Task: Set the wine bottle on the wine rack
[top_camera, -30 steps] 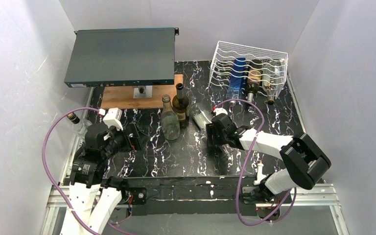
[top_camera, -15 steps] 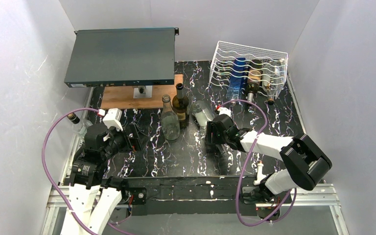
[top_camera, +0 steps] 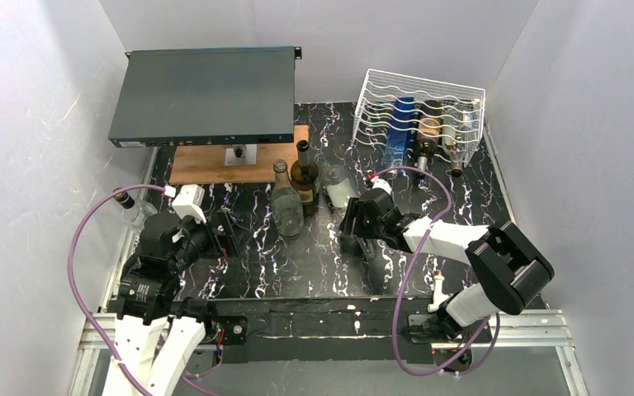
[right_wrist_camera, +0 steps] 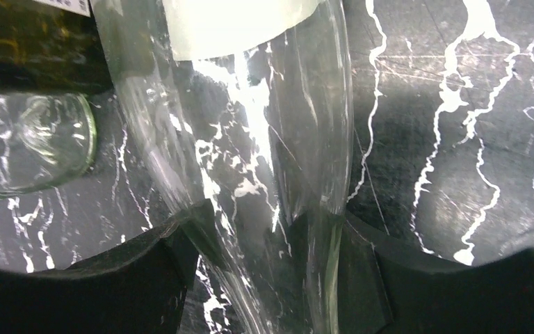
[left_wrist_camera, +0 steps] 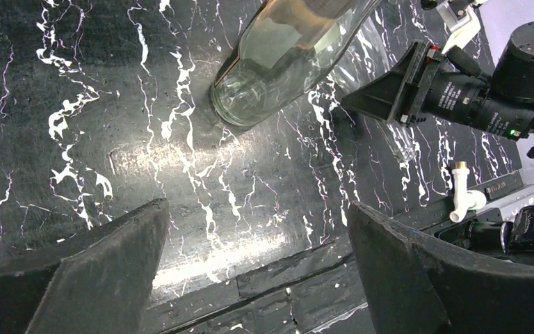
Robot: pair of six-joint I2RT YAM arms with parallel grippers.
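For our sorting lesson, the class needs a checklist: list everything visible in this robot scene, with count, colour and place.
wine rack: one, white wire, mat's far right corner.
racked bottles: three, blue, dark, clear, lying in the rack.
standing bottles: two, clear and dark, mid-mat.
held bottle: one, clear, white label, between right fingers.
side bottle: one, clear, dark cap, left of mat.
metal box: one, dark grey, far left.
wooden board: one, brown, under the box.
mat: one, black, white-veined, under bottles and rack.
left fingers: two, black, open, empty.
right fingers: two, black, closed on held bottle.
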